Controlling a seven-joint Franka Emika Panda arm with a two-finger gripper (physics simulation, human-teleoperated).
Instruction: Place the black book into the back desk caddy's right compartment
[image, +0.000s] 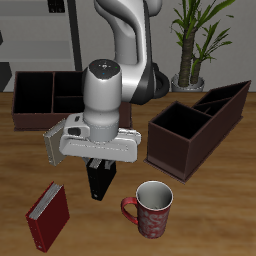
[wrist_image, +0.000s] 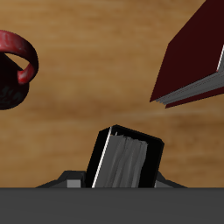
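Observation:
The black book (image: 99, 184) stands upright near the table's middle, between the red book and the mug. My gripper (image: 99, 166) is straight above it, with its fingers down along the book's two sides and closed against it. In the wrist view the black book (wrist_image: 128, 161) shows its pale page edge close to the camera, hugged by grey finger parts. The back desk caddy (image: 40, 118) is the long low dark-brown box at the table's back; the arm hides one end, and one large end cell (image: 33, 92) shows open.
A red book (image: 47, 216) lies near the front edge, also in the wrist view (wrist_image: 188, 63). A red mug (image: 152, 208) stands beside the black book. A dark-brown box with slanted taller sides (image: 200, 125) stands farther back.

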